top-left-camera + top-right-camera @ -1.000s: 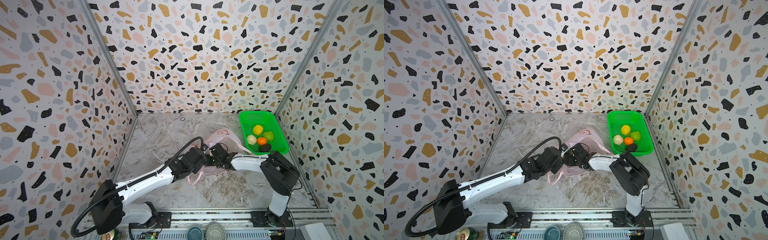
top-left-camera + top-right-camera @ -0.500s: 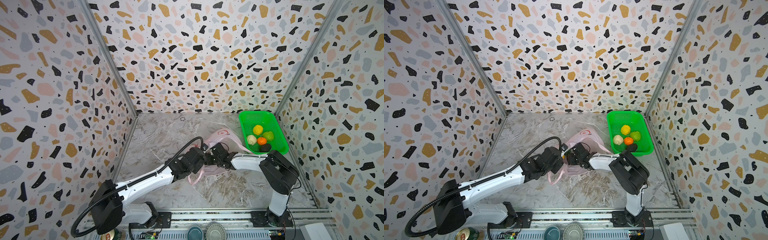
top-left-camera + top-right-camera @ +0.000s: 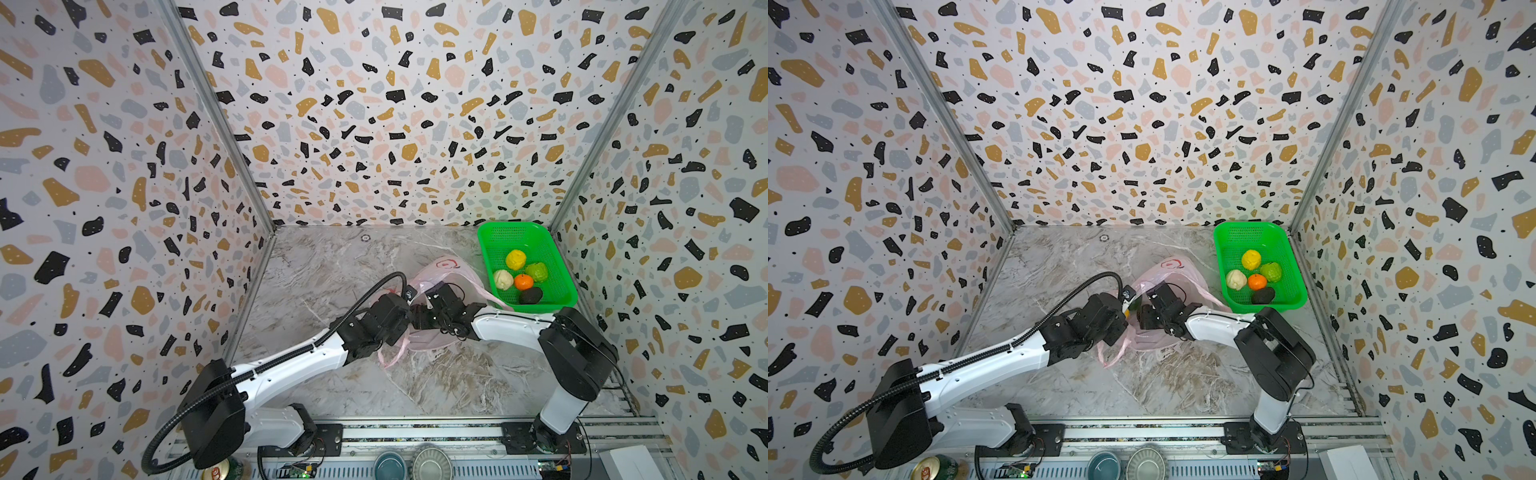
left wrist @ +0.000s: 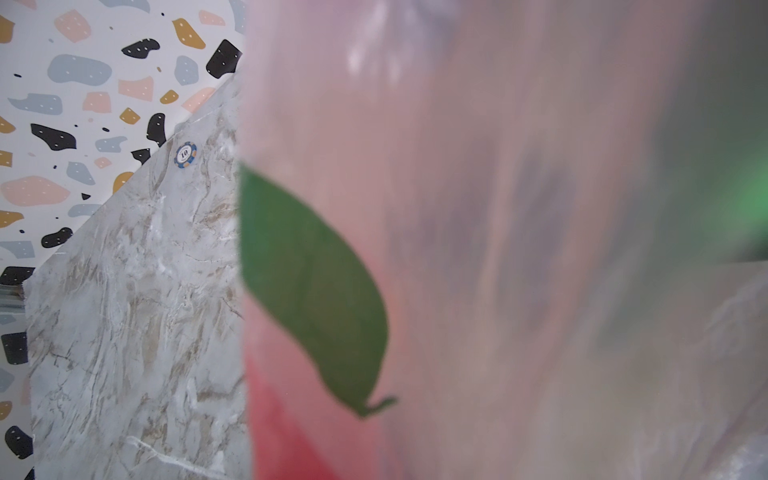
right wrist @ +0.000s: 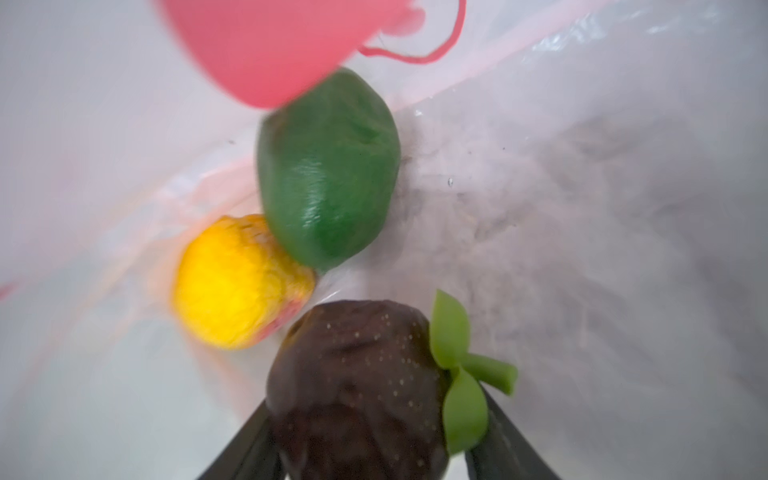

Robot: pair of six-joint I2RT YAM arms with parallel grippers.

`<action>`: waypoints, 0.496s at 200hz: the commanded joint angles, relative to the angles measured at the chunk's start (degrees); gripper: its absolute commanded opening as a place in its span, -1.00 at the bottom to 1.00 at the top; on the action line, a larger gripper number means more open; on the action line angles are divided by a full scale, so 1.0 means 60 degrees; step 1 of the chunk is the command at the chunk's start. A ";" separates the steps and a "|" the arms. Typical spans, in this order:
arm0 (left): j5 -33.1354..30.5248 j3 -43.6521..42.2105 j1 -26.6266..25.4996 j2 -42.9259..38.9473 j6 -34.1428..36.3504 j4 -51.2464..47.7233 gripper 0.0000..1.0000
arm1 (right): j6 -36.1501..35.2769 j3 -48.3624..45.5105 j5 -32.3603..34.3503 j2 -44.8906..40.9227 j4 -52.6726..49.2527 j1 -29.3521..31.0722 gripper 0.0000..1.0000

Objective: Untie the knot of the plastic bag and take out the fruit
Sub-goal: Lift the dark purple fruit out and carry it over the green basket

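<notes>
Blackish-brown speckled fruit (image 5: pixel 353 365) is being clamped by right gripper (image 5: pixel 374 419) inside thin translucent pale pink plastic bag (image 3: pixel 446 270).
Bag is being supported by marble bench (image 3: pixel 332 266) near its middle, just beside bright green mesh basket (image 3: pixel 486 245); left gripper (image 3: pixel 407 296), jaws together, is being held at bag's mouth.

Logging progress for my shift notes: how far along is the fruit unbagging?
Done: bag open, five fruits in the basket. In hand: left gripper seems to hold the bag's rim; right gripper, inside, is shut on a brown fruit. Left: that one plus a green fruit and a yellow fruit; a red shape there is too blurred to name.
</notes>
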 commanded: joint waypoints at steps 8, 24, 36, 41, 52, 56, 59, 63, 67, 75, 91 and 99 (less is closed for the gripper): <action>-0.0167 0.0142 -0.0003 0.0100 0.0125 0.0376 -1.00 | -0.0108 -0.0321 -0.0138 -0.1253 -0.1032 0.0124 -0.09; -0.0192 0.0142 0.0011 0.0107 0.0120 0.0391 -1.00 | -0.0145 -0.0404 -0.0107 -0.1808 -0.1520 0.0240 -0.08; -0.0209 0.0142 0.0012 0.0083 0.0122 0.0417 -1.00 | -0.0173 -0.0411 -0.0109 -0.2216 -0.1892 0.0321 -0.08; -0.0221 0.0133 0.0012 0.0095 0.0126 0.0412 -1.00 | -0.0174 -0.0404 -0.0093 -0.2382 -0.2069 0.0351 -0.09; -0.0224 0.0133 0.0003 0.0088 0.0129 0.0410 -1.00 | -0.0174 -0.0331 -0.0080 -0.2780 -0.2473 0.0396 -0.08; -0.0230 0.0129 0.0007 0.0085 0.0139 0.0404 -1.00 | -0.0174 -0.0299 -0.0077 -0.2932 -0.2615 0.0397 -0.08; -0.0247 0.0133 0.0008 0.0091 0.0140 0.0393 -1.00 | -0.0183 -0.0270 -0.0080 -0.3052 -0.2721 0.0397 -0.09; -0.0250 0.0138 0.0012 0.0093 0.0152 0.0393 -1.00 | -0.0181 -0.0220 -0.0080 -0.3223 -0.2853 0.0403 -0.09; -0.0239 0.0129 0.0005 0.0084 0.0158 0.0385 -1.00 | -0.0188 -0.0168 -0.0055 -0.3388 -0.3011 0.0411 -0.09; -0.0237 0.0127 0.0020 0.0070 0.0162 0.0364 -1.00 | -0.0181 0.0011 -0.0006 -0.3700 -0.3362 0.0412 -0.08; -0.0186 0.0084 0.0025 0.0045 0.0184 0.0346 -1.00 | -0.0313 0.0554 0.0134 -0.4220 -0.4168 0.0397 -0.08; -0.0178 0.0047 0.0019 0.0028 0.0184 0.0358 -1.00 | -0.0397 0.0861 0.0187 -0.4412 -0.4558 0.0356 -0.09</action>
